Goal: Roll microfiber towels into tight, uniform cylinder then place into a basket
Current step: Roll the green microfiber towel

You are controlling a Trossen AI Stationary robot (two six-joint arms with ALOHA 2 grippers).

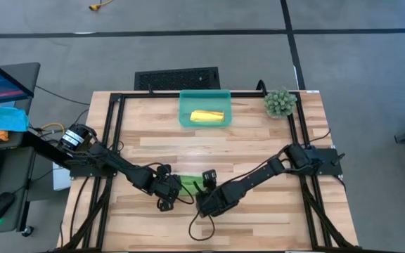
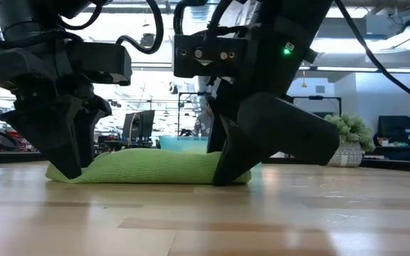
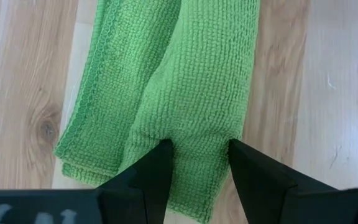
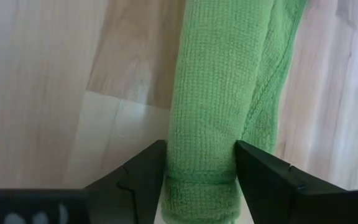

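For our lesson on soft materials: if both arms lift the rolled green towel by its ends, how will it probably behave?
The green towel is thick knitted cloth, so its middle would probably sag. A loose hemmed layer lies beside the roll, so it may unroll when lifted. The left gripper and right gripper fingers dent it, suggesting it is soft and probably light.

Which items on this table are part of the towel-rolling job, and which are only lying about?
Part of the job:
- lime green towel, rolled, with the left pincer at one end and the right pincer at the other, fingers against it
- yellow towel, already in the basket
- teal basket

Lying about:
- small potted plant
- black vented panel
- blue cloth off the table
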